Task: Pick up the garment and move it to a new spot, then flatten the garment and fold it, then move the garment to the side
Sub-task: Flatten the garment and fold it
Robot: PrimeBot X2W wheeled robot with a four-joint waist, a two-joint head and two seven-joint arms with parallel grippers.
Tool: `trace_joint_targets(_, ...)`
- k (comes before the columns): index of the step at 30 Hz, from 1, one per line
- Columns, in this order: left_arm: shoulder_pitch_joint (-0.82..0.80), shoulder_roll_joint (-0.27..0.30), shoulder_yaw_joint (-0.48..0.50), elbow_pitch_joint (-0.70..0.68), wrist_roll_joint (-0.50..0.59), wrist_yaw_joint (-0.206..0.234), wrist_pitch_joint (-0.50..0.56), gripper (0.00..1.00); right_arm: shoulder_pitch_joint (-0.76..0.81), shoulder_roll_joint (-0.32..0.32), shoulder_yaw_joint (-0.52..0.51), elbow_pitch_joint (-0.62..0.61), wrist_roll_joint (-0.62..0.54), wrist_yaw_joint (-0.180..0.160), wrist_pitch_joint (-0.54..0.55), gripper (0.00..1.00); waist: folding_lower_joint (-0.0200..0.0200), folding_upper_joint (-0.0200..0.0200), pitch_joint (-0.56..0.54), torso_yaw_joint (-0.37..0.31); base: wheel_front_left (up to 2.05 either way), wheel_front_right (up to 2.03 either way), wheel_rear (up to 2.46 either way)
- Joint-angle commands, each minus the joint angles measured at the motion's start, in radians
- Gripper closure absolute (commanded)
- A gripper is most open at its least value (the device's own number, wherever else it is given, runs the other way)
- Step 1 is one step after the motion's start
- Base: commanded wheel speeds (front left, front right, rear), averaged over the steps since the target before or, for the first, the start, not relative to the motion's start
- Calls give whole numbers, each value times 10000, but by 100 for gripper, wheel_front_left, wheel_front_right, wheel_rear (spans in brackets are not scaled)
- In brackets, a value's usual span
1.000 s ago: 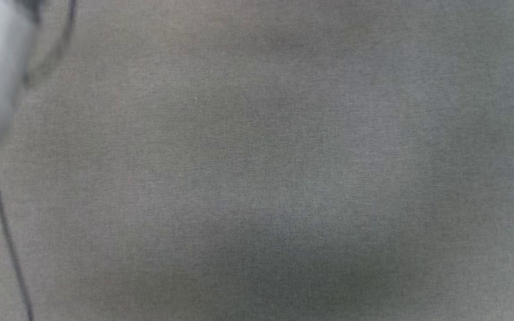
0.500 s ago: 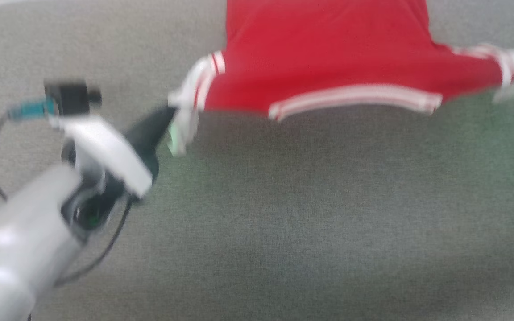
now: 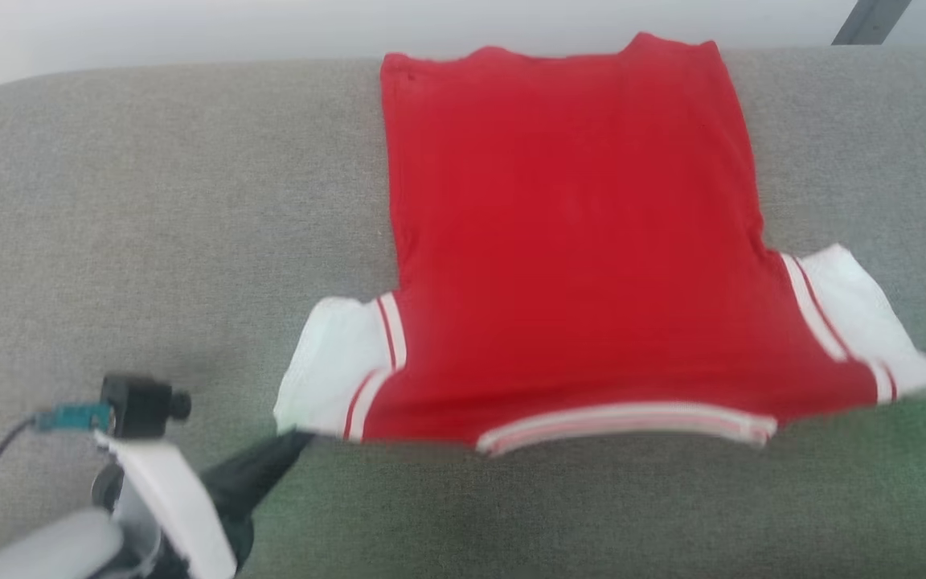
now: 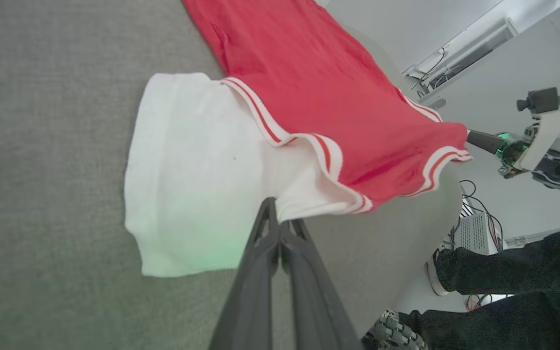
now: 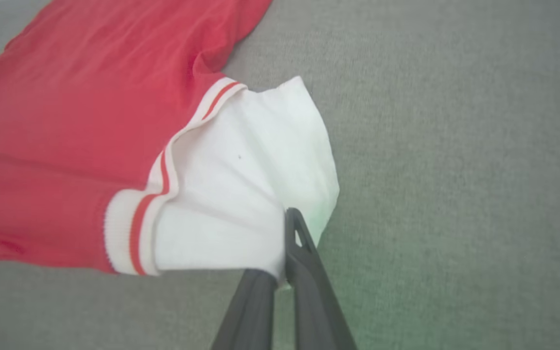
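Garment (image 3: 575, 241) spread plain red side up at frame centre partly on the grey fabric surface (image 3: 125, 209), collar end held up. Left gripper (image 3: 292, 441), lower left, is pinched tight on one white sleeve (image 3: 334, 362); right gripper (image 5: 287, 231), right edge of the head view, is clamped on the opposite sleeve (image 5: 241, 184).

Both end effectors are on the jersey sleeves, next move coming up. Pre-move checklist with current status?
1. Grip of left end effector on its white sleeve: ok, shut on it.
2. Grip of right end effector on the other sleeve: ok, shut on it.
3. Flatness of garment on grey surface: not yet, collar end is still held up off it.
4. Overhang at far hem: cannot tell, it lies right at the surface edge.
5. People nearby: not ok, person's leg is beside the surface.
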State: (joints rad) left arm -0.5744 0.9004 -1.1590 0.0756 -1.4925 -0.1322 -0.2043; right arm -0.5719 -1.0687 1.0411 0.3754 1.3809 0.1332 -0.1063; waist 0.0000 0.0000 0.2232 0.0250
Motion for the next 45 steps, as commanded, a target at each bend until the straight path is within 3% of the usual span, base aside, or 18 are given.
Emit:
trace_joint_targets(1,225,269,-33,-8,41,36,-92,100,222,-214,-48,-22,46,-46,-17,100,0,0,-2,-12,0,0,0)
trace_joint_targets(6,708,779,-305,-446,251,36,-158,100,1206,-661,-263,-720,257,-46,-197,100,0,0,29,-54,0,0,0)
trace_joint_targets(10,927,508,-331,-363,340,88,-295,100,1636,-588,-438,-900,61,-46,-341,100,0,0,59,-103,0,0,0)
trace_joint_targets(15,1033,-171,-467,207,353,68,-266,100,1749,-33,-561,-664,-676,-40,51,100,0,0,92,-158,0,0,0)
trace_joint_targets(26,1018,-1685,-923,2398,1147,68,59,100,1905,1939,-995,1047,-2831,-43,903,100,0,0,176,-168,0,0,0)
trace_joint_targets(35,974,-2275,-960,3294,1379,81,-111,100,2121,2945,-1646,1570,-3918,-46,1215,100,0,0,221,-314,0,0,0)
trace_joint_targets(36,970,-2308,-967,3360,1422,83,-123,100,2135,2986,-1738,1523,-4036,-46,1200,86,0,0,214,-348,0,0,0)
trace_joint_targets(37,978,-2333,-975,3413,1462,92,-122,100,2155,2995,-1807,1420,-4135,-44,1226,58,0,0,210,-384,0,0,0)
trace_joint_targets(38,988,-2361,-977,3452,1488,95,-131,100,2199,2995,-1913,1284,-4143,-34,1238,20,0,0,204,-421,0,0,0)
trace_joint_targets(39,997,-2384,-964,3466,1489,94,-166,100,2244,2956,-2031,1118,-4082,-34,1293,0,0,0,199,-454,0,0,0)
trace_joint_targets(45,1104,-2414,-731,3262,1625,88,-390,100,2652,1631,-3093,-1060,-3891,-34,1714,0,0,0,240,-598,0,0,0)
